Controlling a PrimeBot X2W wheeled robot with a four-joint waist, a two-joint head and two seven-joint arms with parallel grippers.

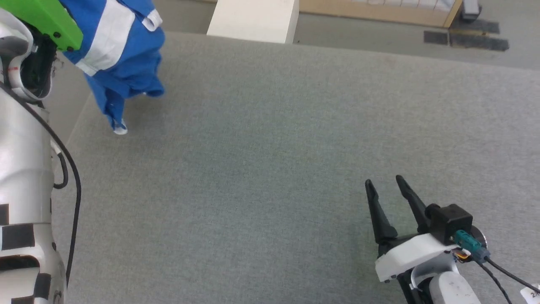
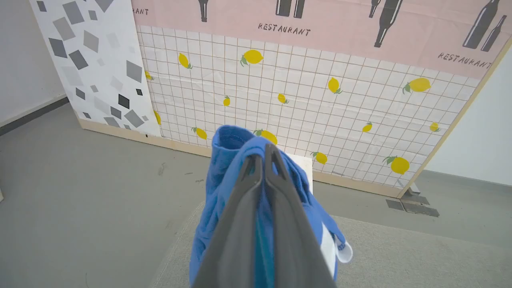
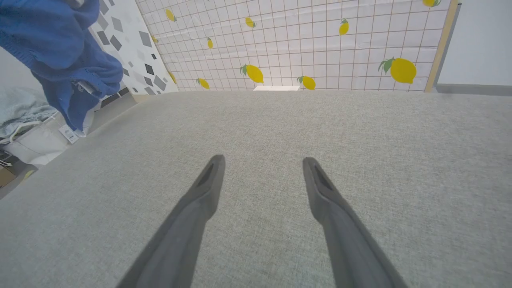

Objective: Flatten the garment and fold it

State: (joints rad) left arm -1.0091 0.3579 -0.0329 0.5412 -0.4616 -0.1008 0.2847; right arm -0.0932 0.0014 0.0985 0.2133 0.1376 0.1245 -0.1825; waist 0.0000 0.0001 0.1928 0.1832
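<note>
"Now, status?"

"My left end effector (image 2: 266, 154) is clenched on the garment (image 1: 118, 55), which hangs bunched above the left edge of the table (image 1: 274, 147). My right end effector (image 1: 384, 182) is spread and empty. Risk: a shallow pinch could slip, dropping it off the table."

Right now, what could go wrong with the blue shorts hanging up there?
The left gripper has its jaws shut on one bunched fold of the shorts, so they may slip out or land crumpled.
They hang by the left edge of the table and could drape off it.
The open right gripper looks too far off to help.
</note>
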